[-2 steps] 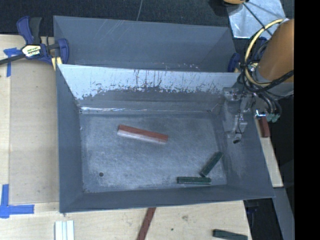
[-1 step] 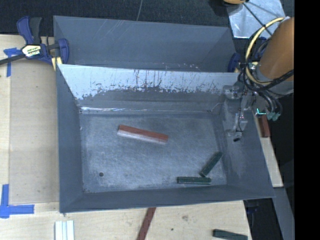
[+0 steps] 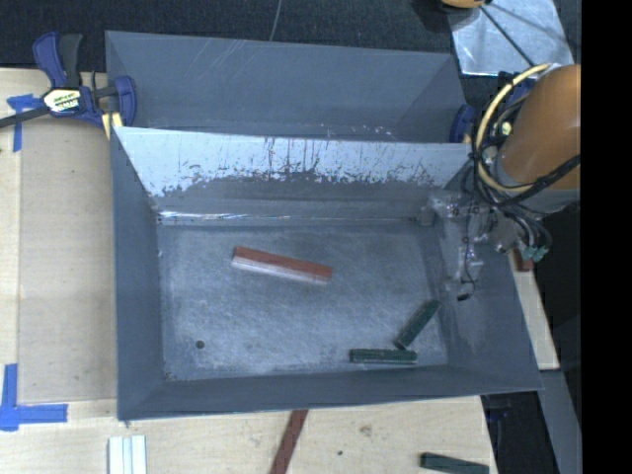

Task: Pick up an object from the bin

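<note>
Approach step, we judged. Hand hung at the bin's right wall, near a dark green stick; open or closed, we couldn't tell. Next: lower, straddle the stick.

Grey metal bin: floor contents.
Reddish-brown bar centre-left; flat green stick and tilted green stick, front right corner.

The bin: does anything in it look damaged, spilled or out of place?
Only the bin's back wall stands out: a band of dark scratches runs across it, like worn paint. The reddish-brown bar and two dark green sticks lie flat.
</note>
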{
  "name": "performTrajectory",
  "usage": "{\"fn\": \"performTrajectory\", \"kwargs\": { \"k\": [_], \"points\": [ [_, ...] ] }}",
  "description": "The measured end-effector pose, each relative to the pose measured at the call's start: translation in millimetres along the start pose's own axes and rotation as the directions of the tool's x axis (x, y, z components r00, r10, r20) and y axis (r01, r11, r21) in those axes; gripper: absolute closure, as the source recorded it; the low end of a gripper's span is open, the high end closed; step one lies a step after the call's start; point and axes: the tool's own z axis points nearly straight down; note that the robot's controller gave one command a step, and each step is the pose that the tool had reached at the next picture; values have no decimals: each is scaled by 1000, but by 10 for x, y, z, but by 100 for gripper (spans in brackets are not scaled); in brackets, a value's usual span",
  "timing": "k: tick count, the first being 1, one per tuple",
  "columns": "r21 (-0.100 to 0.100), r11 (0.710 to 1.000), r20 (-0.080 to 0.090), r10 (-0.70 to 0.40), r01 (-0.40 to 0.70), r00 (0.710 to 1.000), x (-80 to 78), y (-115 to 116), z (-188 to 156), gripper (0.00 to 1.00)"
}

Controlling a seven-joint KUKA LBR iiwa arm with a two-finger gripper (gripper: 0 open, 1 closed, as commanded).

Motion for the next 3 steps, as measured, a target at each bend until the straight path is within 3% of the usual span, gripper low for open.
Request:
{"fn": "performTrajectory", "kwargs": {
  "k": [1, 2, 3],
  "points": [
    [-5, 975, -6, -222, 222, 975, 524, 132, 622, 0],
    [-7, 945, -6, -326, 326, 945, 571, -45, 1053, 100],
    [-7, 945, -6, -327, 327, 945, 570, -45, 1053, 100]
  ]
}}
